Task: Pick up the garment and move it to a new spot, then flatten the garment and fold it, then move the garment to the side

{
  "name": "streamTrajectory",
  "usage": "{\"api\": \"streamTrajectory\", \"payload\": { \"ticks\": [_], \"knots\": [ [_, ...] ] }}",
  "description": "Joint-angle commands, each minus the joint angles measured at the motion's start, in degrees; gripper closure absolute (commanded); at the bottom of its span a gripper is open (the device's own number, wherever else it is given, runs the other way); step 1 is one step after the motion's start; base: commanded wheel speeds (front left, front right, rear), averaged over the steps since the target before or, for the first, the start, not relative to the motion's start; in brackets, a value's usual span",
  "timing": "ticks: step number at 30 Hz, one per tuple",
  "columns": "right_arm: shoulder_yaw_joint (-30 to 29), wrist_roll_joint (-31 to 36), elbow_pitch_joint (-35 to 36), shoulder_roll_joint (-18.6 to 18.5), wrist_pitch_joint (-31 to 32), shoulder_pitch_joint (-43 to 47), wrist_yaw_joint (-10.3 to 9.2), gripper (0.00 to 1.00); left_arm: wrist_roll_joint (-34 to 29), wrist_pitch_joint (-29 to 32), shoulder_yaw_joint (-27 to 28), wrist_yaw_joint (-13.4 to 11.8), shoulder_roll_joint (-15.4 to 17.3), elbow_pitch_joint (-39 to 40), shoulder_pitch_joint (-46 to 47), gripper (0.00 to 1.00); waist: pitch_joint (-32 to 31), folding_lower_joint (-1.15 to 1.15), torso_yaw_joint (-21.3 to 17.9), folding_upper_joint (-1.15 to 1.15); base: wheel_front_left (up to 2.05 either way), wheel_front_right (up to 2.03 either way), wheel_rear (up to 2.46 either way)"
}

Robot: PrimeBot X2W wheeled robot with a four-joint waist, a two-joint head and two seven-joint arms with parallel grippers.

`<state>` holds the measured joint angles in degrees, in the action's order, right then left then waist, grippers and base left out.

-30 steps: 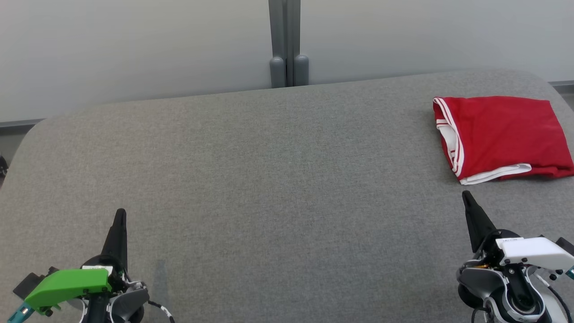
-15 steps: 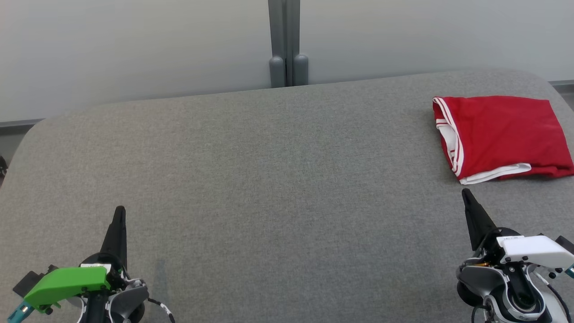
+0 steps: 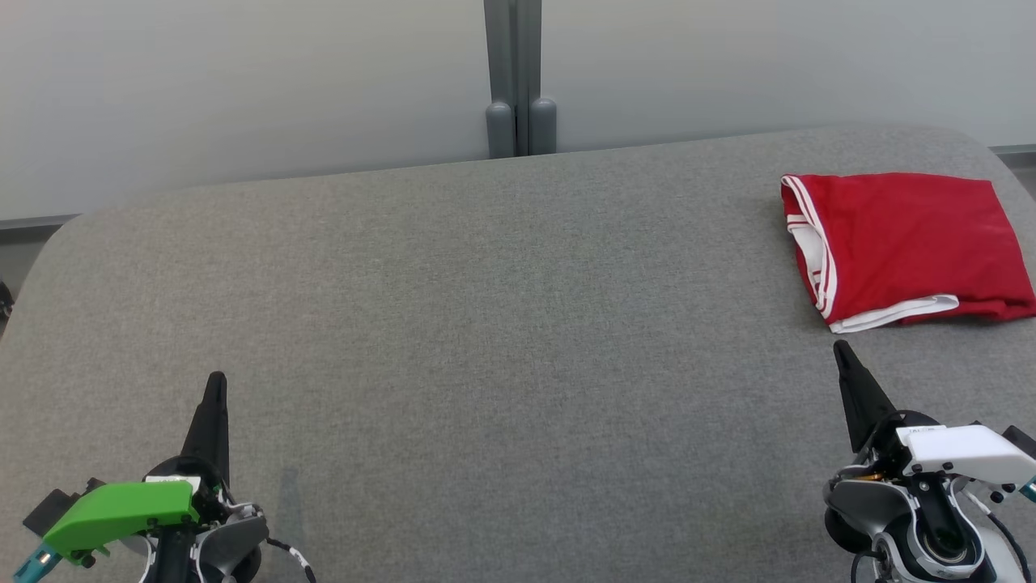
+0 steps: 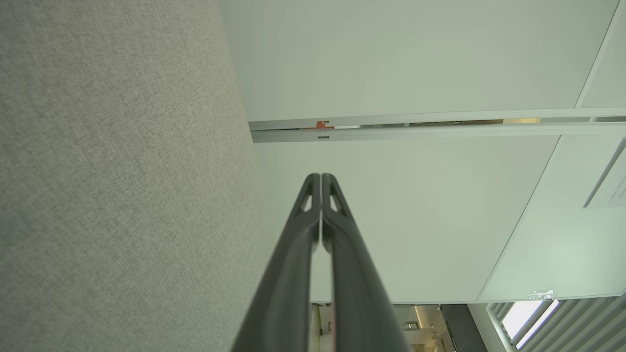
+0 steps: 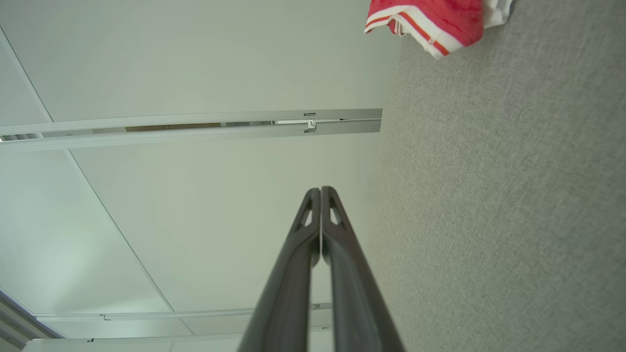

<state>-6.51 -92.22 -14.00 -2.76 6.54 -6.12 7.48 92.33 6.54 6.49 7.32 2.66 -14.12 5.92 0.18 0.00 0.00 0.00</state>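
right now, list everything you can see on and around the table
garment: one, red with white trim, folded, far right of the table
table: one, grey fabric top, spans the head view
wall panels: two, pale grey, behind the table
post: one, darker grey, between the panels, top centre
left gripper: one, dark fingers shut, green housing, lower left
right gripper: one, dark fingers shut, white housing, lower right, just short of the garment

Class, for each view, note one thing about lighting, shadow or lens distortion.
Head view: soft even light, faint shadow on the table beside the left gripper. Left wrist view: table edge bows, wide-angle. Right wrist view: garment sharp, partly cropped.
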Motion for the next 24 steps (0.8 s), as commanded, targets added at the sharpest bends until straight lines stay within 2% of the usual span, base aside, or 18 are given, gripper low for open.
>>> {"api": "streamTrajectory", "payload": {
  "ticks": [1,24],
  "knots": [
    [-0.08,-0.36,-0.07,-0.22,0.2,-0.32,0.02,1.0,0.17,0.19,0.15,0.3,0.39,0.13,0.71,1.0,0.0,0.0,0.0,0.0,0.0,0.0,0.0],
    [-0.07,-0.37,-0.07,-0.22,0.2,-0.31,0.02,1.0,0.17,0.19,0.14,0.31,0.4,0.14,0.71,1.0,0.0,0.0,0.0,0.0,0.0,0.0,0.0]
  ]
}}
